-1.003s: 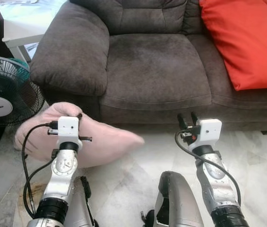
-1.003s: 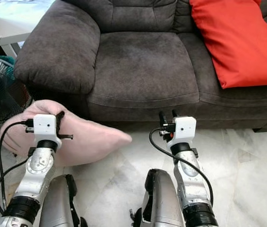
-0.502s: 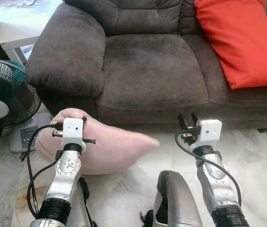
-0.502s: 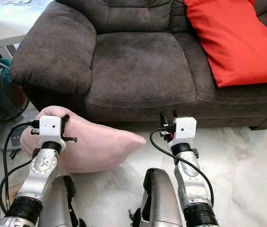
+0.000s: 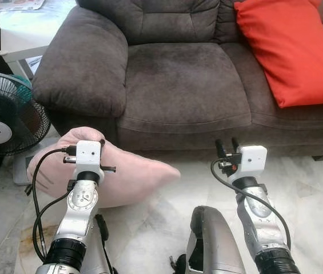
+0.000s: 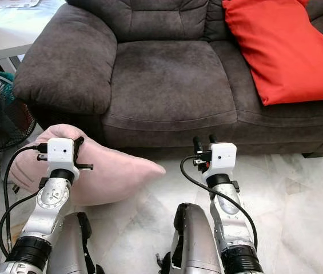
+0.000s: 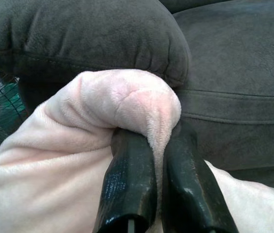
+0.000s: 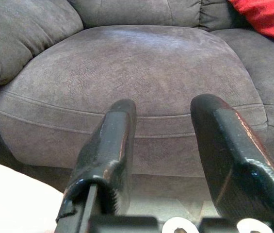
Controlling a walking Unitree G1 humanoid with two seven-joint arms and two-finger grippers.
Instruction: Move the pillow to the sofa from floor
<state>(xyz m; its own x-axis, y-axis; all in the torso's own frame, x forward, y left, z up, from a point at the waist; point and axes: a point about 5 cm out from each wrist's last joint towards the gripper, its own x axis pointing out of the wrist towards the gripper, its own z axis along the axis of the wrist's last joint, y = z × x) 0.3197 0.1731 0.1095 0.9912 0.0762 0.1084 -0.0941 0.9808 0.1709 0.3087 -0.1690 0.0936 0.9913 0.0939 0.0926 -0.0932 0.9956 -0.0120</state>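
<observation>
A soft pink pillow (image 5: 127, 177) is held just in front of the dark grey sofa (image 5: 184, 85), below its left armrest. My left gripper (image 7: 158, 145) is shut on a fold of the pillow's upper edge, the fabric pinched between both black fingers. My right gripper (image 8: 161, 121) stands open with nothing in it, pointing at the sofa's seat cushion (image 8: 141, 73) from in front of the sofa base. In the eye views the right gripper (image 5: 227, 145) sits to the right of the pillow's tip.
A red cushion (image 5: 290, 48) leans on the sofa's right side. A standing fan (image 5: 4, 114) is at the left beside the armrest (image 5: 81, 63). A white table (image 5: 21, 28) stands behind it. The floor (image 5: 315, 194) is pale marble.
The pillow, held by my left gripper, has swung a little to the left since half a second ago. The view shifted slightly. The right gripper stays open in place.
</observation>
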